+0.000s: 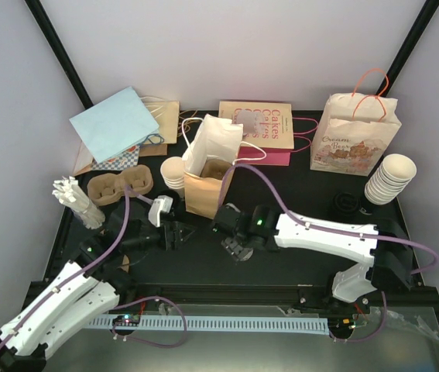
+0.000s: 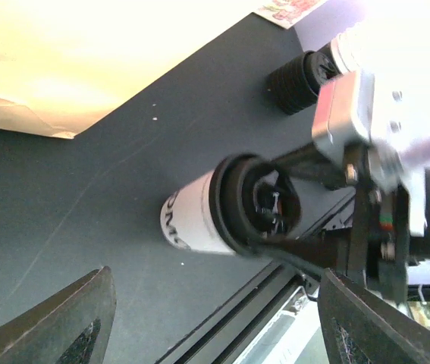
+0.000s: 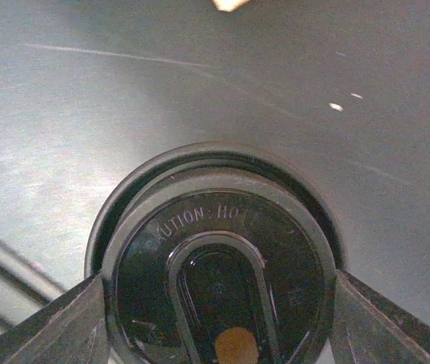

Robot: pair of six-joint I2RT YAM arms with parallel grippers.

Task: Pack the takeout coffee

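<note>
Cup: a small white paper cup [image 2: 190,221] near the middle of the table [image 1: 296,190]. I cannot tell if it sits on the table or hangs just over it.
Lid: a round black lid [image 3: 218,258] is on top of the cup. It has raised letters and a long oval dip in the middle.
Right jaws: the right gripper [image 3: 216,327] has one finger on each side of the lid. The jaws are pinching the lid at its rim.
Left jaws: the left gripper [image 2: 215,330] is at 9 o'clock from the cup, near it but not touching. Its jaws are spread wide with nothing in them.
Open bag: a brown and white paper bag [image 1: 207,167] stands open at 11 o'clock from the cup.
Cup tray: a brown tray [image 1: 118,186] with round holes lies at 9 o'clock from the open bag.
Cup stacks: one stack of cups [image 1: 174,174] is just beside the open bag, on its 9 o'clock side. Another stack [image 1: 389,178] is at 3 o'clock on the table.
Spare lids: a black pile of lids [image 1: 344,203] is at 2 o'clock from the cup.
Far bags: a blue bag [image 1: 114,124], a bag with the word Cakes [image 1: 256,124] and a bag with orange handles [image 1: 354,136] are along the 12 o'clock edge.
</note>
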